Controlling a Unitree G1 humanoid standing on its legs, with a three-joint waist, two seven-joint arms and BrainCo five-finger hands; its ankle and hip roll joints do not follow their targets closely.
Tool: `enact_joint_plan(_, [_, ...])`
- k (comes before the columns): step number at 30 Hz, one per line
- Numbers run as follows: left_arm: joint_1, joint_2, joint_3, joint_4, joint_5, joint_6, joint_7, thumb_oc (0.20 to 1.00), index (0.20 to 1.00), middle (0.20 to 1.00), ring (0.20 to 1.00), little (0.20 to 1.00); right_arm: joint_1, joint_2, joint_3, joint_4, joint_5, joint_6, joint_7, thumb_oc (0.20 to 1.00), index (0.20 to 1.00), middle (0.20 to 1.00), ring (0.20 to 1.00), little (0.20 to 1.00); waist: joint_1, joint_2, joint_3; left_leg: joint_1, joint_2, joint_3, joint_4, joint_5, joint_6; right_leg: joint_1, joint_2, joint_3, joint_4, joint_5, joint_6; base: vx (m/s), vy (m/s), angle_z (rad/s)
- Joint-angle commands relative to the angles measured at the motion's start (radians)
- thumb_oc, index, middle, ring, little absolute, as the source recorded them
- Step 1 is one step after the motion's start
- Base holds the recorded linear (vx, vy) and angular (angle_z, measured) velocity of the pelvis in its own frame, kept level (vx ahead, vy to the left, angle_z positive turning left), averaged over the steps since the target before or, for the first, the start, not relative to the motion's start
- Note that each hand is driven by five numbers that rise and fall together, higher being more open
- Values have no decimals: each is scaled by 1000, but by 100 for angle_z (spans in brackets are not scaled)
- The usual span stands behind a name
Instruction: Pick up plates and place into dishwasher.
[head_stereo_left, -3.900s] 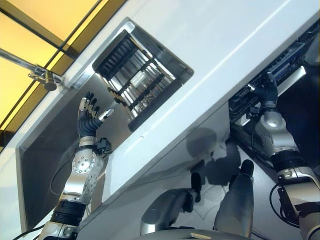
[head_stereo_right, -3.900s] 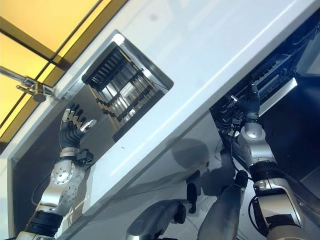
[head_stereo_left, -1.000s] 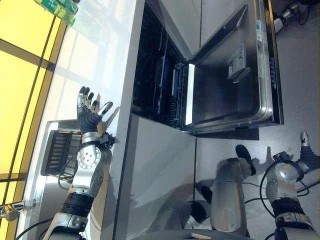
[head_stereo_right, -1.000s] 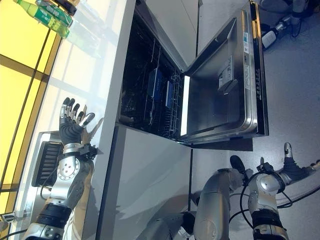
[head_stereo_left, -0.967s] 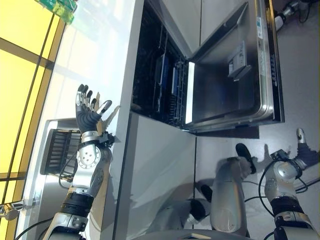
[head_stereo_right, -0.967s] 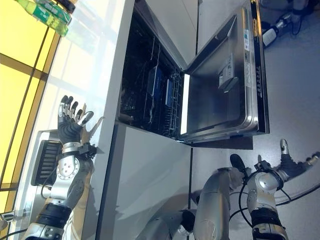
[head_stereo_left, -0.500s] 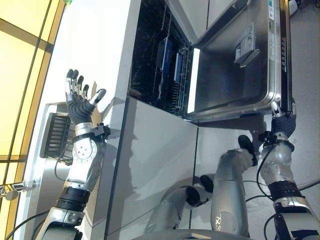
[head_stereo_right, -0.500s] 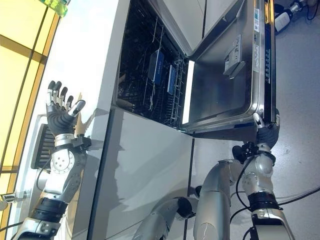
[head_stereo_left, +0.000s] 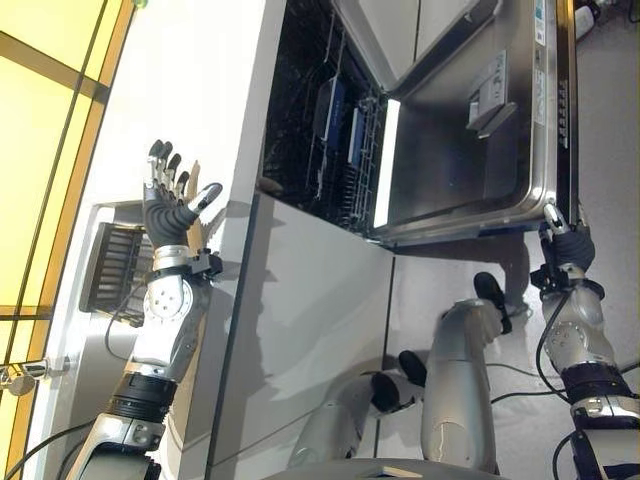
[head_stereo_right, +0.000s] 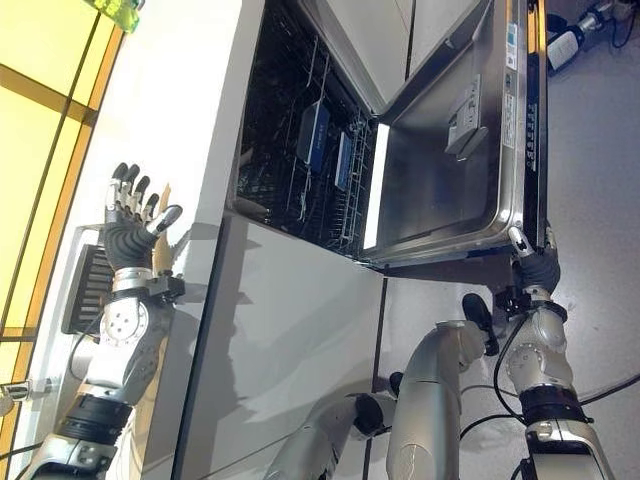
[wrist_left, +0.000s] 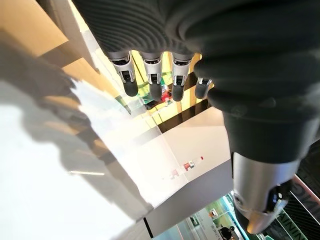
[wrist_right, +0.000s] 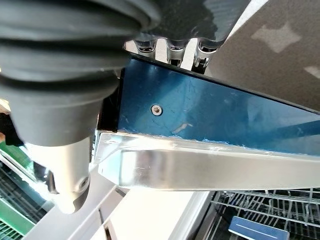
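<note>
Left hand (head_stereo_left: 170, 208): raised over the white counter (head_stereo_left: 180, 90), fingers straight and spread, thumb out to the side, holding nothing.
Right hand (head_stereo_right: 536, 268): at the outer corner of the dishwasher door (head_stereo_left: 470, 150); in its wrist view the thumb lies on one face of the door edge and the fingers pass over to the other, their tips hidden behind it, so the grip cannot be told.
Dishwasher (head_stereo_left: 330, 110): ahead of the right hand, between the two hands, door dropped open, steel lining facing up.
Rack (head_stereo_left: 340, 160): wire, inside the dark cavity, past the door from the right hand, with blue pieces (head_stereo_right: 312, 130) standing in it.
Plates: whether the blue pieces in the rack are plates cannot be told.
Sink tray (head_stereo_left: 112, 268): slatted, dark, set in the counter just beside the left wrist.
Floor (head_stereo_left: 610, 140): grey, beyond the right hand.
</note>
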Motion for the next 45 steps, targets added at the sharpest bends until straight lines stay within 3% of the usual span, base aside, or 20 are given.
enact_joint_plan(1, [23,6,40,-60,-48,-8,-13,1000,1000,1000,1000,1000,-231,-20,83,-305,-97,16,140,1000,1000,1000,1000,1000,82,33,110,-8,-11,-83,-10,77,-59,171,-39,-32,-96,-22,-59,94,56,12])
enact_joint_plan(11, [91,-19,66,-81,-30,6,-31,1000,1000,1000,1000,1000,-133,27,97,-398,-150,31,154,1000,1000,1000,1000,1000,181,-53,3,102,-21,-179,-121,121,-59,373,-72,-147,-258,15,-52,74,43,27])
enact_joint_plan(19, [125,-4,105,-90,-10,49,-18,1000,1000,1000,1000,1000,-126,101,137,-393,-170,40,161,1000,1000,1000,1000,1000,275,-141,-82,154,-9,-240,-186,157,-61,504,-77,-257,-340,37,-51,50,3,18])
enact_joint_plan(28, [182,-7,154,-100,40,103,-50,1000,1000,1000,1000,1000,-90,154,138,-369,-144,9,149,1000,1000,1000,1000,1000,358,-234,-191,260,11,-313,-289,181,-57,680,-39,-351,-430,34,-51,125,-5,38])
enact_joint_plan(37, [249,36,218,-115,64,111,-152,1000,1000,1000,1000,1000,-81,229,192,-352,-145,-36,116,1000,1000,1000,1000,1000,438,-334,-217,310,38,-358,-326,184,-56,766,-12,-418,-464,37,-38,55,-72,78])
enact_joint_plan(45, [221,82,225,-136,41,130,-211,1000,1000,1000,1000,1000,-72,263,241,-311,-127,-121,55,1000,1000,1000,1000,1000,461,-379,-212,344,77,-372,-374,198,-57,791,21,-427,-482,44,-25,-52,-118,10])
